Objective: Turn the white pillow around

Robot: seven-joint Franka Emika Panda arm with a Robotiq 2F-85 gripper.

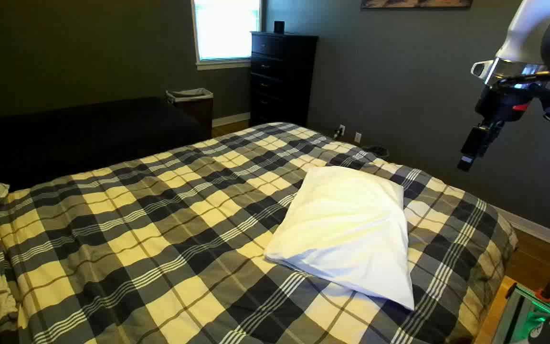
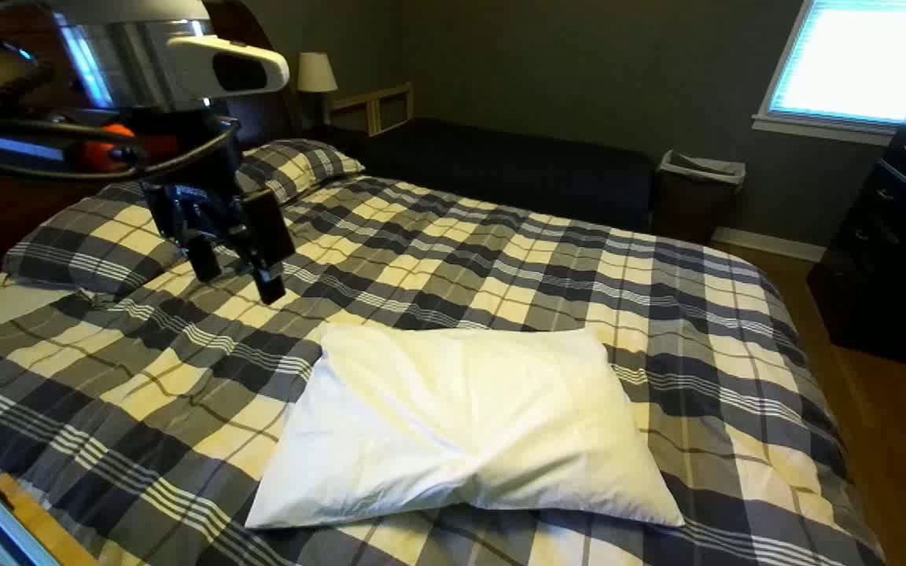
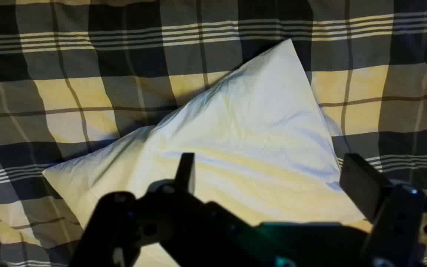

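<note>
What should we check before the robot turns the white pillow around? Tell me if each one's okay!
1. Gripper open: ok, its fingers stand apart.
2. White pillow lying flat on the bed: ok, in both exterior views.
3. Nothing piled on the white pillow: ok, its top is bare.
4. Gripper down at the white pillow: not ok, it hangs higher up, touching nothing.
5. Plaid pillows out of the way: ok, they lie apart from it.
6. Which way to turn it: cannot tell from these pictures.
</note>
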